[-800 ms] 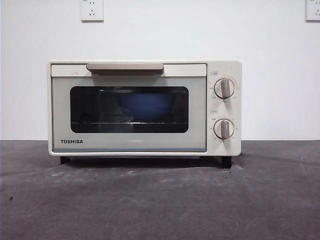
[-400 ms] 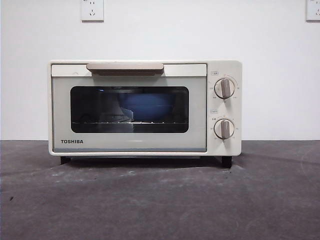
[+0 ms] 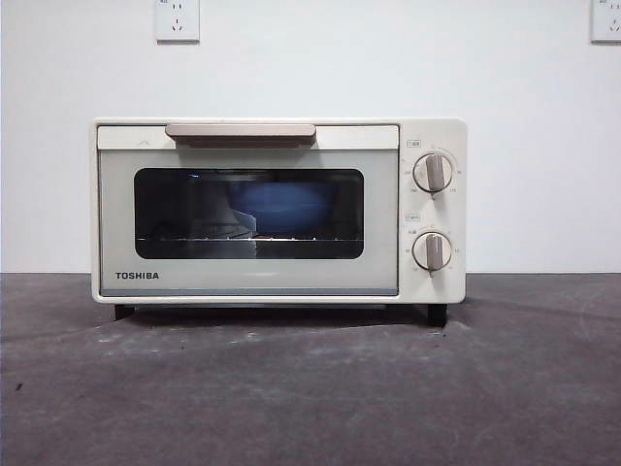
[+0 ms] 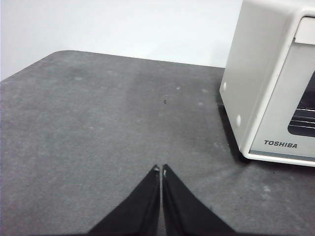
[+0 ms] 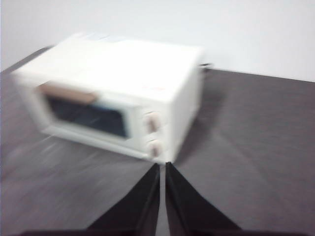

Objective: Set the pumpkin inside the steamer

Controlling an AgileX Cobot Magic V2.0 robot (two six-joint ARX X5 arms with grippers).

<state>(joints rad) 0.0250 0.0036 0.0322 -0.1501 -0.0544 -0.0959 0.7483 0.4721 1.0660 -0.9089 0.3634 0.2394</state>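
Steamer sits mid-frame on the dark surface w/ door shut; a blue shape shows through the window, pumpkin not visible in any view. Left gripper & right gripper hang above the surface, both w/ fingers together, nothing held.

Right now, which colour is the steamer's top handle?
Beige handle, clearest in the front view.

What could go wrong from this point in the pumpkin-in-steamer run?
1. The steamer door is shut, so nothing can go in until an arm pulls the handle.
2. No pumpkin shows in any view; it may be out of reach.
3. The right gripper view is blurred, hinting at fast motion near the steamer; a bump seems possible. The left gripper is shut over bare table.
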